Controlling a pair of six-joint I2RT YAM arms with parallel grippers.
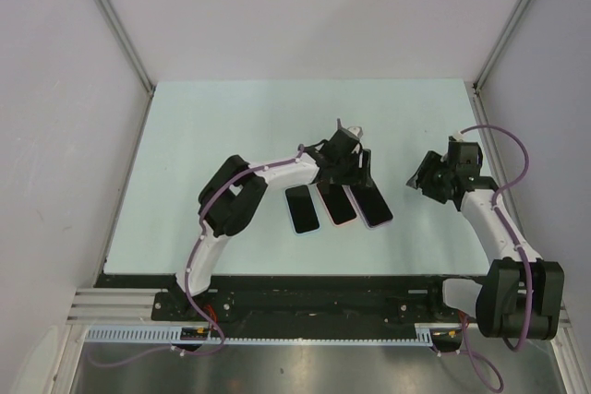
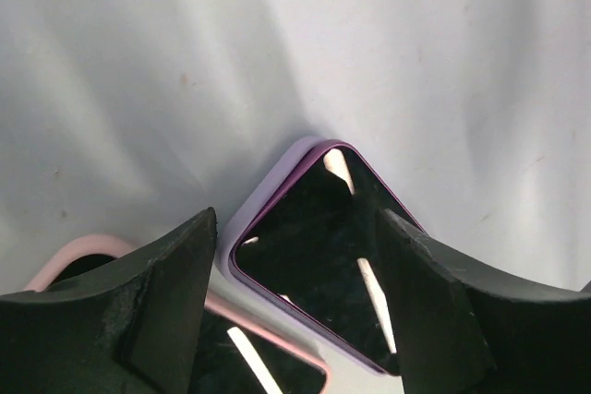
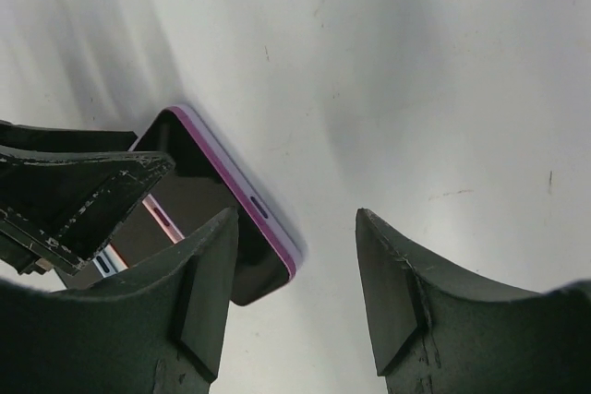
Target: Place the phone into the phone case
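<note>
On the bench [image 1: 203, 136], the phone [image 2: 314, 246] lies flat in the lilac case [image 2: 268, 193] (seemingly seated) under the left claw [image 2: 300, 228], held apart; the right claw [image 3: 295, 228] is likewise spread. Stiff, glossy, probably slippery, it is best gripped by its long edges.

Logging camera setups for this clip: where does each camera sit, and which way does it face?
Top external: above, behind the bases, looking down on the table; both arms show.
Left wrist: on the left arm, looking down past the open left gripper at the lavender-edged phone.
Right wrist: looking down past the open right gripper; shares the lavender-edged phone.
</note>
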